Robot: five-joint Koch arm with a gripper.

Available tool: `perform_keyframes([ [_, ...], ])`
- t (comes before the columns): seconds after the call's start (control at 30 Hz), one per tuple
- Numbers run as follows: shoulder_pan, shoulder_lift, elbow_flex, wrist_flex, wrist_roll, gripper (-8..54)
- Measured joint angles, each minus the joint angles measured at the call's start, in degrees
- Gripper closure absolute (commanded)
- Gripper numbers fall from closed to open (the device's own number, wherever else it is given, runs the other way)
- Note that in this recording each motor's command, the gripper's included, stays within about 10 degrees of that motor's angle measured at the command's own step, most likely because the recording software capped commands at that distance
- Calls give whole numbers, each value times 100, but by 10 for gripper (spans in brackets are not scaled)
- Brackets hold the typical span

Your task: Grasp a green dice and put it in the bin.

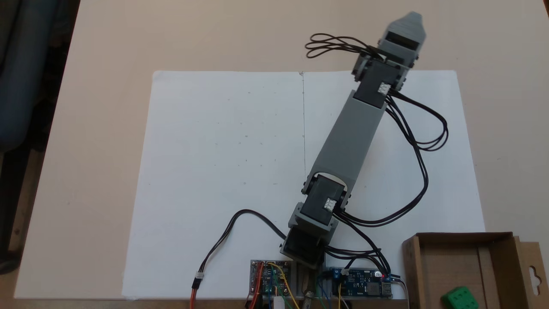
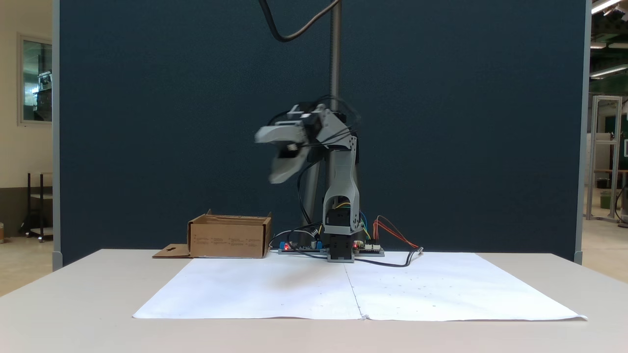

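The green dice lies inside the bin, a brown cardboard box that sits at a corner of the bench, just beside the arm's base. The end effector hangs high in the air over the white paper. Its jaws are partly open and hold nothing.

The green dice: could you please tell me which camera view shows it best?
The fixed view from above shows it best: the green dice lies inside the bin, near the frame's bottom edge, with pips visible. In the other fixed view, from table height, the bin wall hides its inside, so the dice cannot be seen.
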Motion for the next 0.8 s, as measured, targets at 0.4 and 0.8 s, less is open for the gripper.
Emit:
perform_keyframes([
  [0.4,-2268,2021,3278,-835,0,18],
  [0.8,-2250,3015,5221,-3164,-9,13],
])
